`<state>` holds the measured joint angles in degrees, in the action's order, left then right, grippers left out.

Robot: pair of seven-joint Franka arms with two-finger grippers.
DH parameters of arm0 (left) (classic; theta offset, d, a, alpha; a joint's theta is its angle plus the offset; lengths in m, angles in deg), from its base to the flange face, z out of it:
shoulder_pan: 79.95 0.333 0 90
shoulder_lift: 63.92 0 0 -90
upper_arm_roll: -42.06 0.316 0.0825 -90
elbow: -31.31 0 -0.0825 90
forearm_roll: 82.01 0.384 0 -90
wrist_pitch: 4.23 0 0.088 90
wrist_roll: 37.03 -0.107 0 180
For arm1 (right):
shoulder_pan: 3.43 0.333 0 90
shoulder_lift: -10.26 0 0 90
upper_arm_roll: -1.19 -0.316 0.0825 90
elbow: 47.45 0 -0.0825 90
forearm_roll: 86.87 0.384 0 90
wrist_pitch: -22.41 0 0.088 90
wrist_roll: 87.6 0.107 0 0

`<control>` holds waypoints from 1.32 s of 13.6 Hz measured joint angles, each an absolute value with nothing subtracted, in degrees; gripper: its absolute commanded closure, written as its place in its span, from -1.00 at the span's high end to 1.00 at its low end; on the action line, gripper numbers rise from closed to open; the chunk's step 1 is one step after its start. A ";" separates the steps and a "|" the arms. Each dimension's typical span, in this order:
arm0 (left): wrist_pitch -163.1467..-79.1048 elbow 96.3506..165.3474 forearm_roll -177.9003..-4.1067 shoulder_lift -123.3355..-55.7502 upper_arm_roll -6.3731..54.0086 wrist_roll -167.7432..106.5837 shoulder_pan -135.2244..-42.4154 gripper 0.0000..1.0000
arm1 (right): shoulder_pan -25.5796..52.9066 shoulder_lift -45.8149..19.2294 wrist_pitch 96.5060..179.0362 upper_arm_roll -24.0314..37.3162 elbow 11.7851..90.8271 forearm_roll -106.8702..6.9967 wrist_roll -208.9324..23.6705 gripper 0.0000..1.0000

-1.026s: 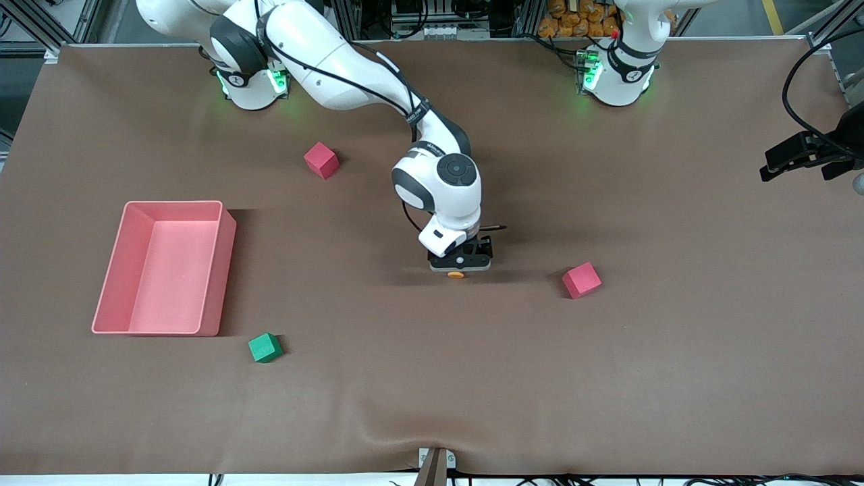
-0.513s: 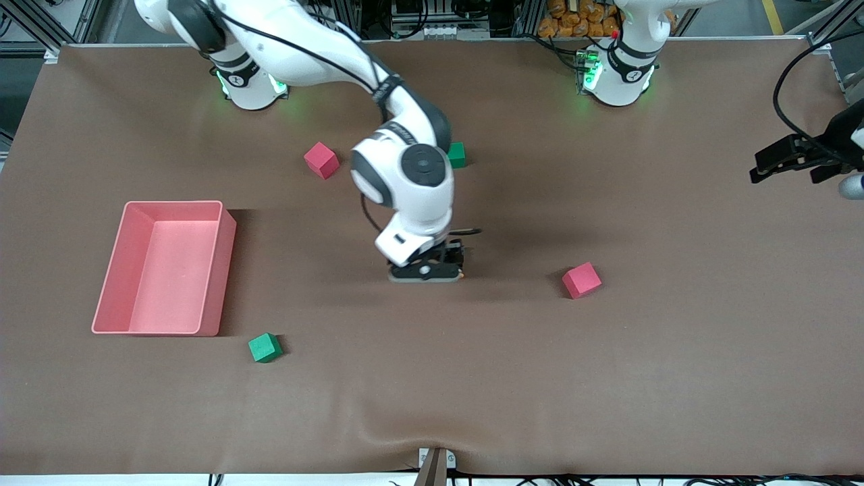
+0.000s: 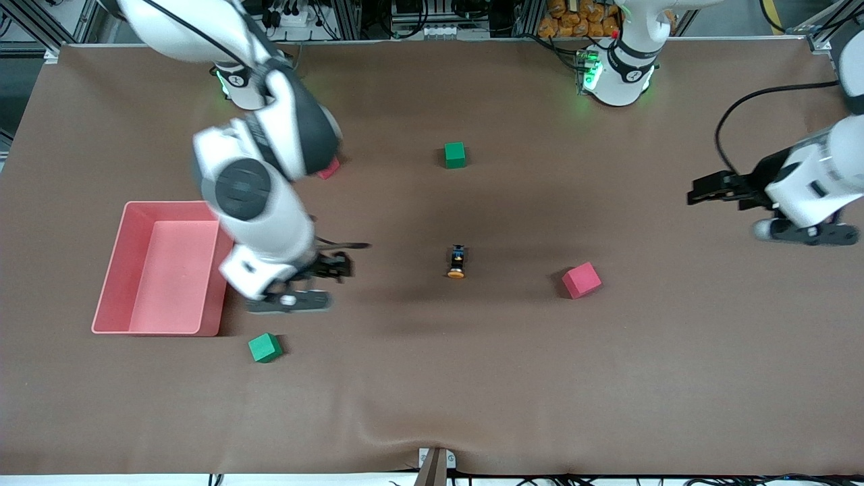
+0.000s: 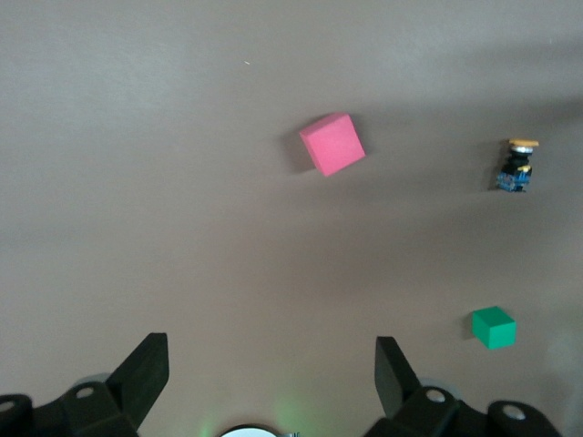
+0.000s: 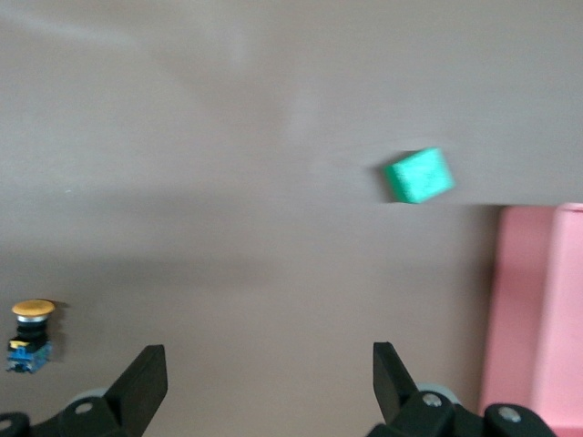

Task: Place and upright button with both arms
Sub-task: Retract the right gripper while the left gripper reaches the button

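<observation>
The button [image 3: 457, 262] rests on the brown table near its middle and seems to lie on its side, orange cap toward the front camera. It also shows in the right wrist view [image 5: 30, 332] and the left wrist view [image 4: 516, 164]. My right gripper [image 3: 289, 302] is open and empty over the table between the button and the pink bin, fingers spread wide in its wrist view [image 5: 269, 391]. My left gripper [image 3: 806, 235] is open and empty over the left arm's end of the table; its wrist view [image 4: 269, 382] shows bare table between the fingers.
A pink bin [image 3: 226, 270] stands toward the right arm's end, also in the right wrist view [image 5: 537, 309]. A red cube [image 3: 581, 279] lies beside the button toward the left arm's end. Green cubes [image 3: 455, 154] [image 3: 264, 347] lie on the table. Another red cube [image 3: 329, 169] is mostly hidden by the right arm.
My right gripper has risen from the button and swung away toward the pink bin. The button stays on the table. My left gripper has moved in from the table's end.
</observation>
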<state>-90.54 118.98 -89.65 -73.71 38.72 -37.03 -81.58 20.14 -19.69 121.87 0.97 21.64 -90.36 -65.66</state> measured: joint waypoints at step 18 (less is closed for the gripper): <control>-111.22 112.34 -89.51 -98.03 38.57 -13.52 -110.41 1.00 | -3.36 1.51 108.72 -0.18 34.94 -89.04 -85.61 1.00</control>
<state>-111.22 112.34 -89.51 -98.03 38.57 -13.52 -110.41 -3.36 1.51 108.72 -0.18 34.94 -89.04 -85.61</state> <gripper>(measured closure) 0.000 0.000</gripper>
